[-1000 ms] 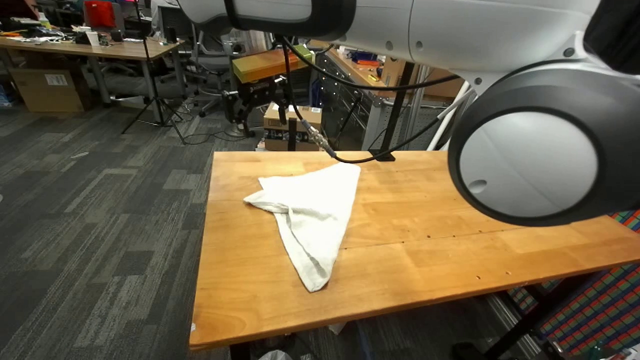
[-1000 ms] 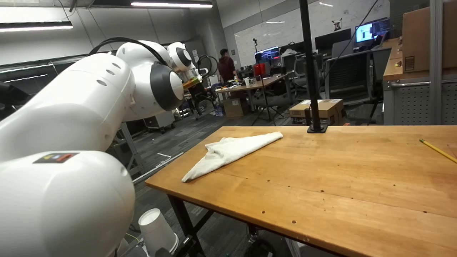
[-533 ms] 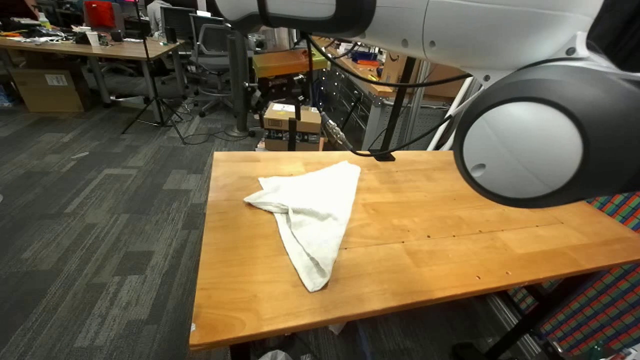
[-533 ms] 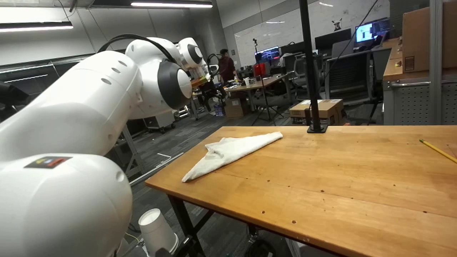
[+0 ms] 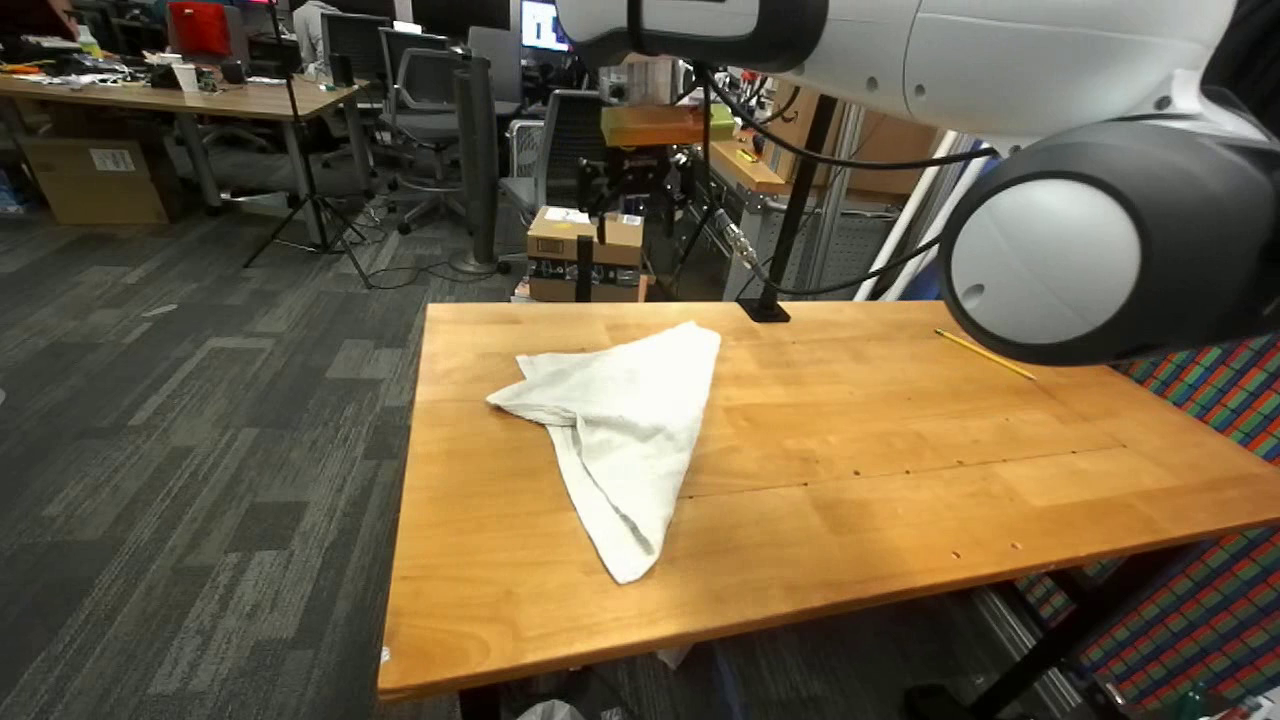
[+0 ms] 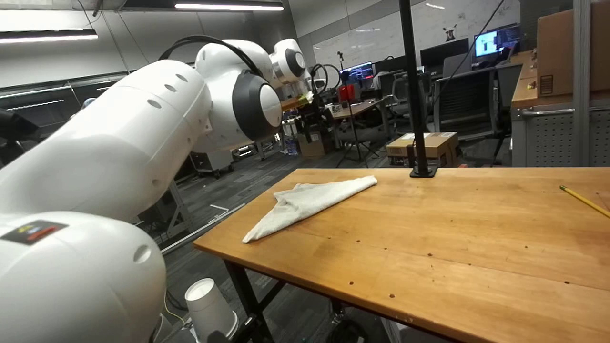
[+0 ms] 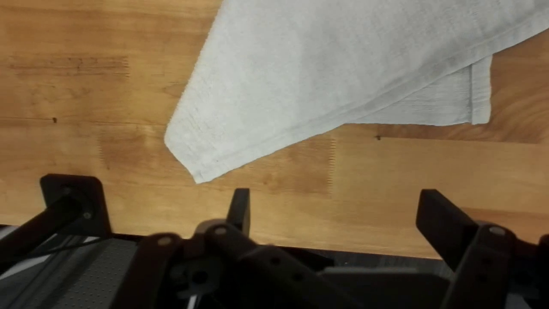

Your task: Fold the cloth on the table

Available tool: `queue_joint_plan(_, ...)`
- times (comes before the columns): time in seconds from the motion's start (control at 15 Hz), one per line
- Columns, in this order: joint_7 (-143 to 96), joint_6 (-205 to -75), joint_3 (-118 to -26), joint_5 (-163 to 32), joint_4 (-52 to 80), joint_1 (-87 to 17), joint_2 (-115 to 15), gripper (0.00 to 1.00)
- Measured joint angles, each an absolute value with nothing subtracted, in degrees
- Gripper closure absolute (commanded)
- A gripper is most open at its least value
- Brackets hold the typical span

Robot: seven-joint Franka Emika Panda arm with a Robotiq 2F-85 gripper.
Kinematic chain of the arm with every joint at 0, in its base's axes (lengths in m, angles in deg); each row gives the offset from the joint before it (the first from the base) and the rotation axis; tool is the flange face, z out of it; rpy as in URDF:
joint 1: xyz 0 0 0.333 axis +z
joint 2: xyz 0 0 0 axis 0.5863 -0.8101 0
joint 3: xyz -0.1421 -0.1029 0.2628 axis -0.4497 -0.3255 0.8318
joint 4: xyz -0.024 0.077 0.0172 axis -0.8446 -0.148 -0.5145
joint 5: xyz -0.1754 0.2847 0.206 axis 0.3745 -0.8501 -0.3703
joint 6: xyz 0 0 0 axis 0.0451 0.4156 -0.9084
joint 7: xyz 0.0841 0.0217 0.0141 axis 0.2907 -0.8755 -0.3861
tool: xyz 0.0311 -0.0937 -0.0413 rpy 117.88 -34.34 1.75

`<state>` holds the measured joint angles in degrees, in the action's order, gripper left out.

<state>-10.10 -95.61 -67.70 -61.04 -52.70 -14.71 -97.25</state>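
Note:
The white cloth lies on the wooden table in both exterior views. It is roughly a triangle, doubled over, with a crumpled side and a smaller corner sticking out. In the wrist view the cloth fills the upper middle, one blunt corner pointing down-left, a flap showing from under its hem. My gripper stands open, fingers wide apart with only tabletop seen between them. Both exterior views show the gripper raised high above table level and apart from the cloth.
A black post rises from a base plate at the table's edge, close to the cloth's corner. A pencil lies farther along the tabletop. A cable hangs from the arm. Cardboard boxes stand beyond the table.
The arm has swung and carried the open gripper rightward in both exterior views, and the pencil has come out from behind the arm. The cloth lies as before.

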Motion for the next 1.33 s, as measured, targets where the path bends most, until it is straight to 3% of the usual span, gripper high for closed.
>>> queue_joint_plan(1.0, -23.86, -95.58, -67.39, -65.74, -52.40, -35.15, -99.46, 0.00)
queue_joint_plan(1.33, -25.99, -92.91, -67.15, -67.67, -52.51, -37.73, -99.53, 0.00)
